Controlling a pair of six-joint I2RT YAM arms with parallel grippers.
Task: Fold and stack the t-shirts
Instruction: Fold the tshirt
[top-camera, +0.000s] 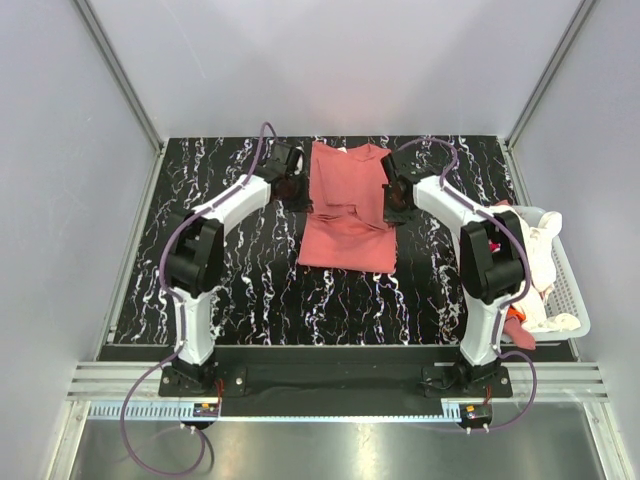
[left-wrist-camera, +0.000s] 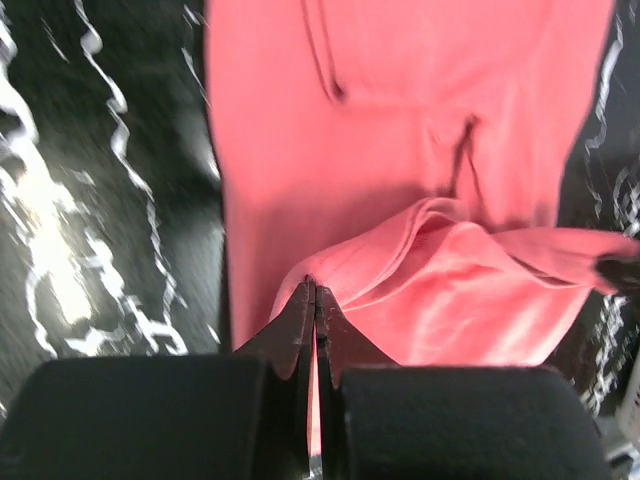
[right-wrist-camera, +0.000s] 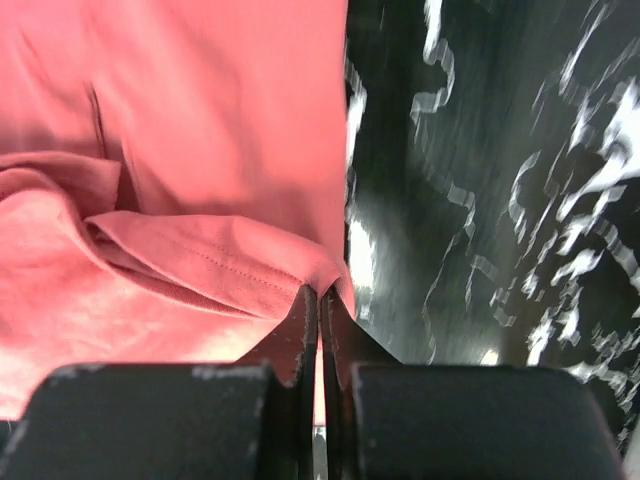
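A salmon-pink t-shirt (top-camera: 347, 205) lies on the black marbled table (top-camera: 250, 280), collar at the far side, its sleeves folded inward. My left gripper (top-camera: 297, 190) is at the shirt's left edge, shut on a fold of the pink cloth (left-wrist-camera: 400, 290); the black fingers (left-wrist-camera: 300, 320) pinch fabric between them. At the right edge my right gripper (top-camera: 394, 205) is likewise shut on a hemmed fold of the same shirt (right-wrist-camera: 200, 260), cloth showing between its fingers (right-wrist-camera: 340, 325). More t-shirts, cream (top-camera: 535, 250) and red (top-camera: 517, 335), sit in the basket at the right.
A white slatted plastic basket (top-camera: 572, 290) stands at the table's right edge, beside the right arm. Grey walls enclose the table on three sides. A metal rail runs along the near edge under the arm bases.
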